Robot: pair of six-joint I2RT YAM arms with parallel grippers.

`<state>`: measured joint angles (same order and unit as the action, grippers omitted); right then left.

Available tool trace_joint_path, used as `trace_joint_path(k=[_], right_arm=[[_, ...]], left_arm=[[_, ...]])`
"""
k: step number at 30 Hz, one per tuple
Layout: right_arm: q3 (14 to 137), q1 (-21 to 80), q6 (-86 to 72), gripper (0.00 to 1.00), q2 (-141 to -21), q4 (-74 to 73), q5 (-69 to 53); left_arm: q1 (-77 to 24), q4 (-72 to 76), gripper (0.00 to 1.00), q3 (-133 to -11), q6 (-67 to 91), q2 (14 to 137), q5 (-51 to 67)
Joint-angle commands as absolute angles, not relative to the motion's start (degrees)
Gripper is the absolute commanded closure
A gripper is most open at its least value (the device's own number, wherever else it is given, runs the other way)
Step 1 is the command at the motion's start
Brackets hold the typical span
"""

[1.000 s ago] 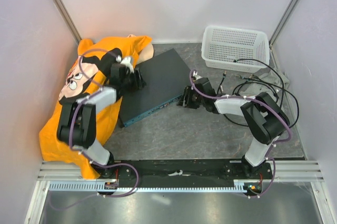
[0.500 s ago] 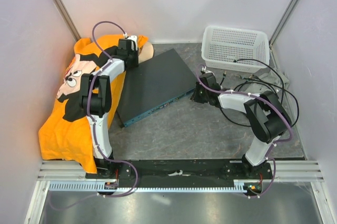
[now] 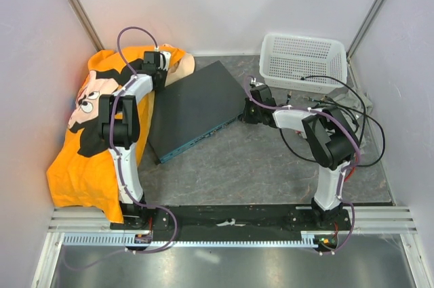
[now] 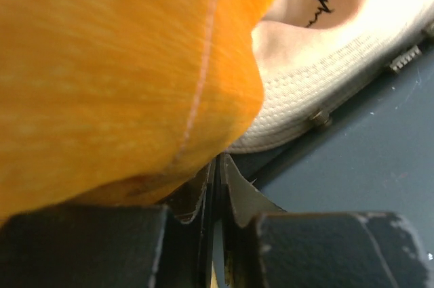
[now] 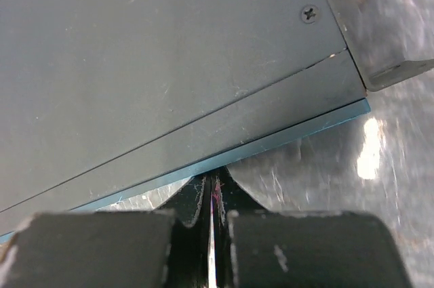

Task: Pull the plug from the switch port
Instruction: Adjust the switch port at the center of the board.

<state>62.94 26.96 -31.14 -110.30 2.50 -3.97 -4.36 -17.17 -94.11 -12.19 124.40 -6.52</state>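
Note:
The switch [image 3: 193, 108] lies flat and slanted mid-table, with a dark blue-grey top and a thin teal front edge [image 5: 285, 137]. Small ports line its front edge, and a plug shows by the basket. My left gripper [image 3: 161, 76] is at the switch's far left edge against the orange shirt [image 4: 115, 64]. Its jaws [image 4: 217, 160] stand shut, with nothing visible between them. My right gripper [image 3: 245, 115] is at the right end of the front edge. It [image 5: 215, 181] is shut, empty, tips against the teal edge.
A white mesh basket [image 3: 303, 62] stands at the back right, with black cables [image 3: 339, 101] looping beside it under my right arm. The orange cartoon shirt [image 3: 95, 132] covers the left side, a beige item lying against the switch. Walls close in on three sides.
My left arm swung back from over the switch to its far left edge, and its jaws closed. My right gripper moved in to the front edge and shut.

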Motion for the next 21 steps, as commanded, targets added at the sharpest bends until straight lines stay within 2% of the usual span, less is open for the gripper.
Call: trace_joint_path(k=[1,4,7,10,14,21], right_arm=[[68.11,24.96,-28.04,1.00,-113.90,6.85,-2.90],[70.31,23.65,-25.49,1.00,-115.05,7.82,-2.11],[74.43,22.15,-23.30,1.00,-117.33,8.26,-2.99],[79.88,20.57,-22.33,0.99,-120.66,8.79,-4.38],[92.07,18.64,-23.11,0.93,-128.47,5.38,-10.62],[102.38,18.19,-25.75,0.88,-136.31,6.59,-15.11]], left_arm=[[-4.48,-40.66,0.89,-98.77,-16.61,131.47,-0.82],[-5.10,-44.54,0.92,-99.05,-17.41,130.87,7.00],[-6.32,-51.82,0.92,-100.46,-19.15,131.75,15.34],[-8.78,-53.78,0.92,-96.87,-23.62,129.03,22.47],[-12.56,-55.36,0.91,-93.34,-28.82,126.56,22.32],[-13.80,-57.75,0.90,-94.83,-28.75,127.35,22.50]])
